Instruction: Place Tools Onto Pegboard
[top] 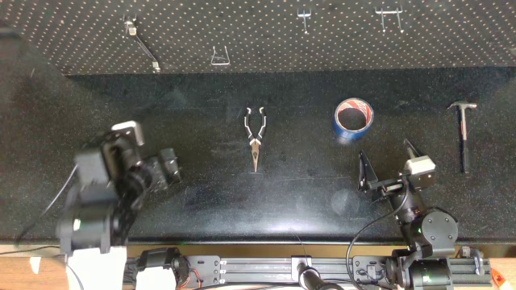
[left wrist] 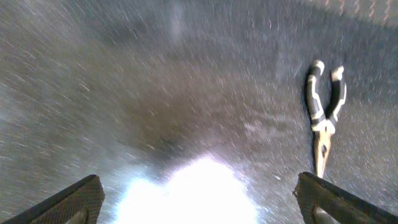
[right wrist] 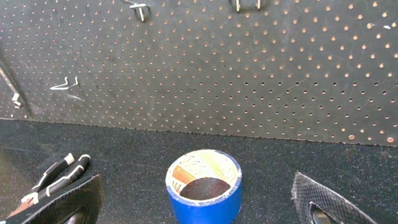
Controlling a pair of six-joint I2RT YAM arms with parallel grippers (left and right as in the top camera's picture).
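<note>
Left hand (left wrist: 199, 186) and right hand (top: 389, 165) gape wide, empty, hovering well above the counter.

The counter (top: 201, 105) is black and speckled. The pliers (top: 255, 137) lie flat near its middle, tip pointing to 6 o'clock. A blue roll of tape (top: 353, 118) sits at their 3 o'clock, hole facing up. The hammer (top: 463, 133) lies further toward 3 o'clock, with its head at 12 o'clock.
</note>
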